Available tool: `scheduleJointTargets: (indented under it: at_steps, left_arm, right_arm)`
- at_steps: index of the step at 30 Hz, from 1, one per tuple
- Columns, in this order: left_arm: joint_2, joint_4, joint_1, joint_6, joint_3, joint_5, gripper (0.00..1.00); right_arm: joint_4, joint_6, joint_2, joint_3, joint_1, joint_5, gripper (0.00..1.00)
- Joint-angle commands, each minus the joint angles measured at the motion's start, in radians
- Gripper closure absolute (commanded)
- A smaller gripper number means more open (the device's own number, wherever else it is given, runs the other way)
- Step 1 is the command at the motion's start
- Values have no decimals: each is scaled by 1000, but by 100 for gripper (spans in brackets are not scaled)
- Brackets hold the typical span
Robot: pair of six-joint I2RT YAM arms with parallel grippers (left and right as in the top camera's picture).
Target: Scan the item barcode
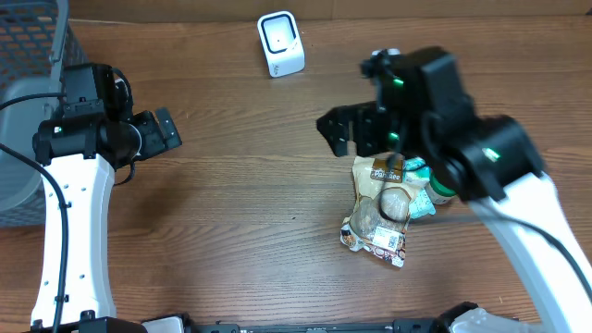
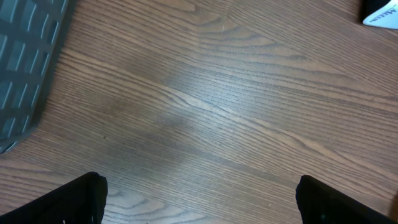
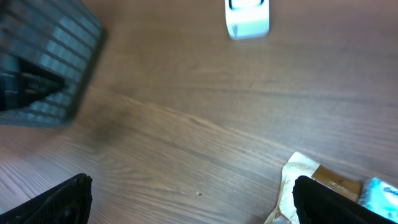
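A tan snack bag (image 1: 381,208) with a barcode label lies flat on the wooden table, right of centre, partly on top of a teal packet (image 1: 422,192). In the right wrist view the bag's corner (image 3: 297,182) shows just beside the right finger. My right gripper (image 1: 356,137) hovers open just behind the bag's far end, nothing between its fingers (image 3: 193,205). The white barcode scanner (image 1: 280,43) stands at the back centre, also visible in the right wrist view (image 3: 247,17). My left gripper (image 1: 169,132) is open over bare wood at the left (image 2: 199,205), holding nothing.
A grey mesh basket (image 1: 32,55) fills the far left corner, and shows in the left wrist view (image 2: 25,62) and the right wrist view (image 3: 43,68). A corner of the scanner (image 2: 382,12) peeks into the left wrist view's top right.
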Motion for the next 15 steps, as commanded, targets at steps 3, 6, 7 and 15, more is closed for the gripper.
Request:
scheduleJointTargets:
  at_steps: [3, 6, 7, 15]
  left_arm:
    - [-8, 1, 3, -7, 14, 2, 0]
    - [-8, 1, 3, -7, 14, 2, 0]
    - [-8, 1, 3, -7, 14, 2, 0]
    - [-8, 1, 3, -7, 14, 2, 0]
  right_arm:
    - [5, -8, -198, 4, -39, 32, 0]
    - [-8, -8, -314, -4, -80, 102, 0]
    - [-14, -8, -351, -9, -97, 119, 0]
    - [-30, -66, -676, -132, -277, 166, 0]
